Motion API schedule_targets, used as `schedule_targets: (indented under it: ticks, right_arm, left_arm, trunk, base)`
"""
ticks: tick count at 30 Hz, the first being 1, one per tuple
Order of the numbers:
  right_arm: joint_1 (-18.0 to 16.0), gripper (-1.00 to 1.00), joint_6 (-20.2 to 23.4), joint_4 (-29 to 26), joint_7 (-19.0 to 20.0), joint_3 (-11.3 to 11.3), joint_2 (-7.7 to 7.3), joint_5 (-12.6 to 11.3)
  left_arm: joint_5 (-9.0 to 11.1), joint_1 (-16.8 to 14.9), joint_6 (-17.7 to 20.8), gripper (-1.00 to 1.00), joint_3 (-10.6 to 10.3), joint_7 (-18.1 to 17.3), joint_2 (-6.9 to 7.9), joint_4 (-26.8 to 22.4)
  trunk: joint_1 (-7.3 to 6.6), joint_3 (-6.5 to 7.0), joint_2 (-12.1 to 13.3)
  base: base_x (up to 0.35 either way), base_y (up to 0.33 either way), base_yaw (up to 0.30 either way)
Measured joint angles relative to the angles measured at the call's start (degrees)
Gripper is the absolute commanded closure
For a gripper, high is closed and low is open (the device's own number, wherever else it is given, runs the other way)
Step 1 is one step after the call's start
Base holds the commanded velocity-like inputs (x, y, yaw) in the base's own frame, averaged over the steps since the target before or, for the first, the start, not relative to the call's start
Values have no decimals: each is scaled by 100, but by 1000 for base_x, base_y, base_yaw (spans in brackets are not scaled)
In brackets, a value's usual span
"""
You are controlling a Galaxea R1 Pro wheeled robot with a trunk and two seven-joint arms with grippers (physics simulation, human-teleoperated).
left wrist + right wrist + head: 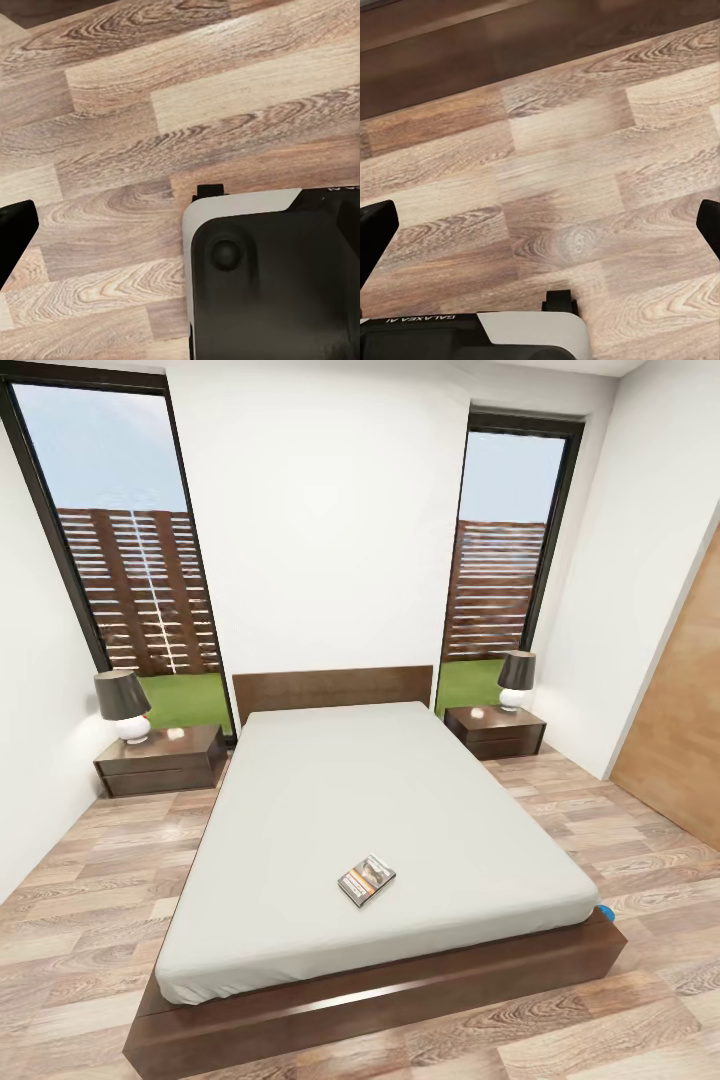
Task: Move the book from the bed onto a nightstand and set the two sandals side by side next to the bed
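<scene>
Smooth grey bed (300, 830), thin book (366, 880) flat atop; both pincers wide, empty.

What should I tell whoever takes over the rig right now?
Right pincer: open, empty, above bare floor. Left pincer: one fingertip shows above floor; its state cannot be told.
Book lies on the bed, toward the foot end. Nightstands at the left and right of the headboard each carry a lamp. A bit of blue, likely a sandal, peeks out at the bed's right foot corner.
Done: nothing. Left: book to a nightstand, find and pair both sandals.
</scene>
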Motion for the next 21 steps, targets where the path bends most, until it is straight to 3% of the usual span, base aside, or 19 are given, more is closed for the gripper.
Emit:
schedule_targets:
  ticks: [21]
  right_arm:
    - [1,-100,0,0,0,0,0,0]
  left_arm:
    - [-1,0,0,-100,-10,0,-15,-8]
  trunk:
    - [-1,0,0]
  base:
    - [20,0,0]
